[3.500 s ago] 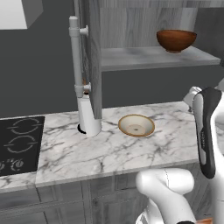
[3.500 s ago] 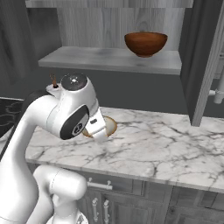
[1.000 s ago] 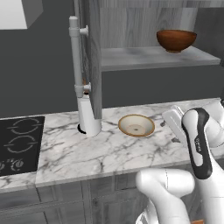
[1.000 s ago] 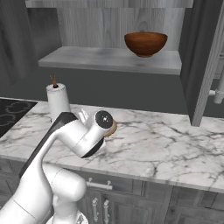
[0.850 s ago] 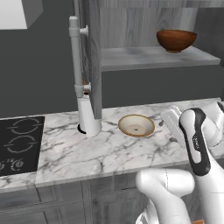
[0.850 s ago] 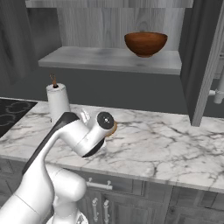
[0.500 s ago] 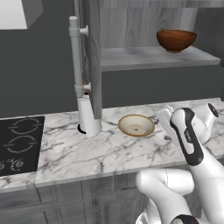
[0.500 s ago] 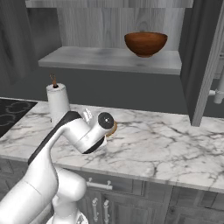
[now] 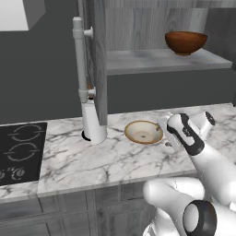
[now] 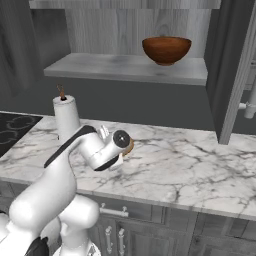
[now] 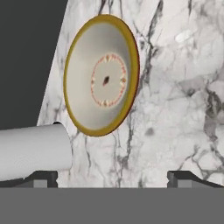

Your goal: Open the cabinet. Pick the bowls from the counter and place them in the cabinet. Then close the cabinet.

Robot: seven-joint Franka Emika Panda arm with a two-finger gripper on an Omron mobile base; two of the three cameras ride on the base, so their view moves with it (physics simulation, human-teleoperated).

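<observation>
On the white grey-veined marble counter (image 9: 92, 161), the shallow cream bowl with a tan rim (image 9: 143, 132) rests just left of the claw (image 11: 113, 177), directly ahead of its spread, empty fingertips. The glossy reddish-brown bowl (image 9: 185, 42) already occupies the grey cabinet shelf (image 9: 152, 61).

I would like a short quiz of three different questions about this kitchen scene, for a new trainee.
1. True or false: the glossy reddish-brown bowl already sits on the grey cabinet shelf.
2. Where is the shallow cream bowl with the tan rim? A) on the shelf B) on the white marble counter C) on the black cooktop
3. Fill in: the gripper is ____ and holds nothing.

Key: 1 true; 2 B; 3 open.
</observation>
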